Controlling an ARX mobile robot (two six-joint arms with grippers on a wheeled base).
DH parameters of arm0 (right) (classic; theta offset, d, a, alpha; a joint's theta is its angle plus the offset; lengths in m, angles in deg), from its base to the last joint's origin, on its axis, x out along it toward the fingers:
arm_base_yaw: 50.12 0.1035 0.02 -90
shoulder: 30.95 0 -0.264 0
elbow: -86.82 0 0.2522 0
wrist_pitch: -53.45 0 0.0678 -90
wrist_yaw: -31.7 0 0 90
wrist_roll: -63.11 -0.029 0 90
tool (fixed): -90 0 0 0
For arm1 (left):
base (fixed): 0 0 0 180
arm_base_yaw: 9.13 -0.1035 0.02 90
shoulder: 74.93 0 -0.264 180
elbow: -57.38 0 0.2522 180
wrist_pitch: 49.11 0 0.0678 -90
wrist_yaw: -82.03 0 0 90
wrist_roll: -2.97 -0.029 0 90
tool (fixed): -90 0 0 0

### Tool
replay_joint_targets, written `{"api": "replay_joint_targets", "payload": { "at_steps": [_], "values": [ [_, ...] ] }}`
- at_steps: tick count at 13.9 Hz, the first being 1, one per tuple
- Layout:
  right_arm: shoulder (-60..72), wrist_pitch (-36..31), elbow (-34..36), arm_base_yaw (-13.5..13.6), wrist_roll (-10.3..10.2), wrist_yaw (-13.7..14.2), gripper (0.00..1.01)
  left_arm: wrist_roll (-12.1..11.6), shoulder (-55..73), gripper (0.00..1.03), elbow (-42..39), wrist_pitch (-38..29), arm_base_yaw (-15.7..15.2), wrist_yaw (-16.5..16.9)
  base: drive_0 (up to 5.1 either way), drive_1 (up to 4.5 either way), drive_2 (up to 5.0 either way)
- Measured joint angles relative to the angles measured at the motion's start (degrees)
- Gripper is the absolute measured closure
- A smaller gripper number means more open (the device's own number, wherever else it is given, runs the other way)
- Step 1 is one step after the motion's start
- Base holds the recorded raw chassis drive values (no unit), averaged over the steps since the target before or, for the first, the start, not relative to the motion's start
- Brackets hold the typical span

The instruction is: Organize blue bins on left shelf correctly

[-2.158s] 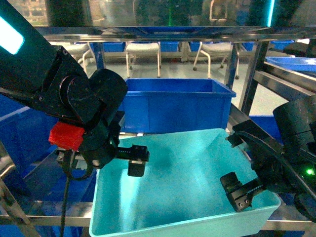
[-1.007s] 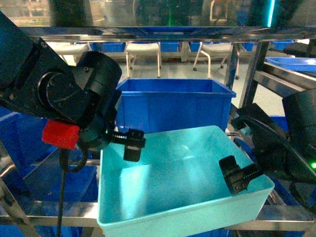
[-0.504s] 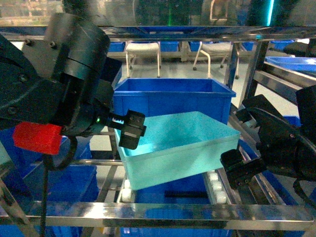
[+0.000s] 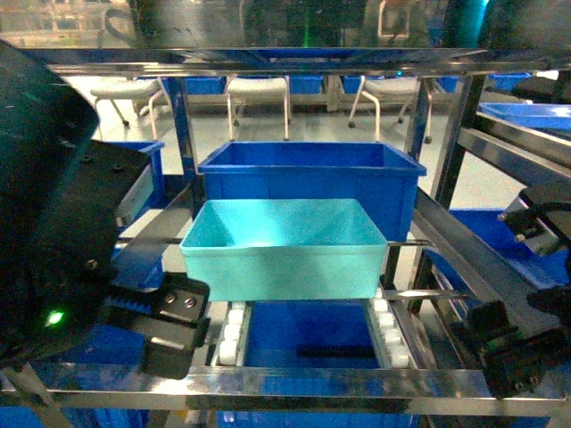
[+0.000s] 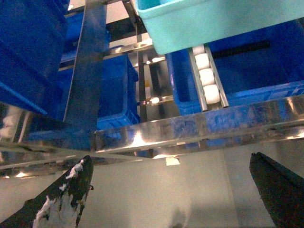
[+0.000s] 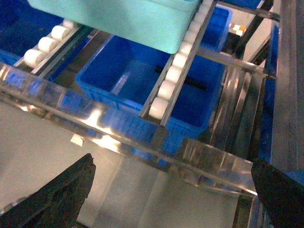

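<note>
The aqua blue bin (image 4: 284,251) rests level on the white roller tracks (image 4: 232,334) of the left shelf (image 4: 303,379), just in front of a royal-blue crate (image 4: 312,183). Both grippers are drawn back from it, down at the front rail. My left gripper (image 4: 174,334) is open and holds nothing. In the left wrist view, the left gripper (image 5: 171,183) shows bare floor between its fingers, with the bin (image 5: 213,21) up above. My right gripper (image 4: 508,352) is open too. The right wrist view shows the right gripper (image 6: 173,187) below the rail, the bin (image 6: 123,19) beyond it.
A royal-blue crate (image 6: 142,80) sits on the tier under the rollers (image 6: 168,88). More blue crates (image 5: 111,90) fill the left bays. Steel posts (image 4: 442,152) and the front rail (image 5: 190,135) frame the bay. White chairs (image 4: 259,94) stand behind the shelf.
The bin, held up and tilted between both grippers before, now lies level and farther back on the rollers. Both grippers have let go and pulled back low to the front rail.
</note>
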Motion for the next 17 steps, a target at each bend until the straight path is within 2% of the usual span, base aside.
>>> {"api": "replay_joint_targets", "payload": {
  "at_steps": [1, 2, 3, 4, 5, 6, 7, 8, 9, 10, 11, 13, 14, 15, 16, 17],
  "values": [
    [-2.7, 1.5, 2.5, 0.0, -0.3, -1.4, 0.03, 0.5, -3.1, 0.05, -1.9, 1.9, -0.1, -0.2, 0.0, 0.0, 0.0],
    [-5.6, 1.7, 5.2, 0.2, -0.3, -2.6, 0.03, 0.6, -4.9, 0.05, -2.2, 5.8, 0.0, 1.6, 0.0, 0.0, 0.0],
    [-7.5, 1.7, 6.8, 0.9, -0.1, -4.5, 0.03, 1.7, -5.2, 0.05, -2.4, 7.8, 0.0, 4.3, 0.0, 0.0, 0.0],
    [-7.7, 1.7, 6.9, 1.2, -0.1, -5.9, 0.03, 2.4, -5.2, 0.05, -2.4, 7.7, 0.1, 5.1, 0.0, 0.0, 0.0],
    [-7.7, 1.7, 6.9, 1.2, -0.1, -6.0, 0.03, 2.5, -5.3, 0.05, -2.4, 7.7, 0.2, 5.2, 0.0, 0.0, 0.0],
    [-7.2, -1.0, 7.3, 1.4, -0.3, -4.9, 0.04, 2.4, -5.3, 0.05, -2.5, 6.8, 0.2, 5.0, 0.0, 0.0, 0.0],
    [-0.3, -22.5, 12.2, 3.0, -3.4, 7.0, 0.16, 0.2, -1.3, 0.16, -9.7, -19.9, -0.4, 0.4, 0.0, 0.0, 0.0],
    [3.3, -34.4, 20.7, 2.8, -5.8, 16.3, 0.3, -2.5, -0.2, 0.3, -21.0, -40.6, -2.6, 1.2, 0.0, 0.0, 0.0],
    [-0.3, -44.1, 26.0, 0.2, -7.1, 19.7, 0.45, -3.5, -3.5, 0.45, -28.7, -55.9, -6.4, 2.2, 0.0, 0.0, 0.0],
    [-7.7, -48.9, 26.0, -0.3, -7.7, 19.1, 0.58, -3.9, -9.2, 0.55, -29.3, -65.0, -7.8, 4.1, 0.0, 0.0, 0.0],
    [-12.0, -49.0, 26.6, -0.7, -7.9, 17.7, 0.69, -4.2, -14.8, 0.68, -29.4, -66.6, -9.0, 6.8, 0.0, 0.0, 0.0],
    [-18.8, -47.0, 31.8, -2.7, -8.0, 16.7, 0.95, -4.2, -24.1, 0.94, -32.7, -54.1, -12.8, 9.3, 0.0, 0.0, 0.0],
    [-24.0, -47.1, 32.1, -3.3, -8.1, 16.2, 0.99, -4.3, -29.0, 1.01, -33.9, -51.7, -14.0, 10.9, 0.0, 0.0, 0.0],
    [-29.3, -44.3, 32.4, -3.5, -8.1, 15.0, 0.99, -4.3, -33.4, 1.01, -34.1, -49.8, -15.1, 12.3, 0.0, 0.0, 0.0],
    [-33.8, -40.0, 33.6, -5.9, -8.1, 12.1, 0.99, -4.3, -37.0, 1.01, -34.7, -47.0, -16.3, 13.4, 0.0, 0.0, 0.0],
    [-38.4, -35.2, 33.8, -8.7, -8.1, 11.2, 0.99, -4.3, -40.5, 1.01, -35.9, -43.5, -17.4, 14.5, 0.0, 0.0, 0.0]
  ]
}}
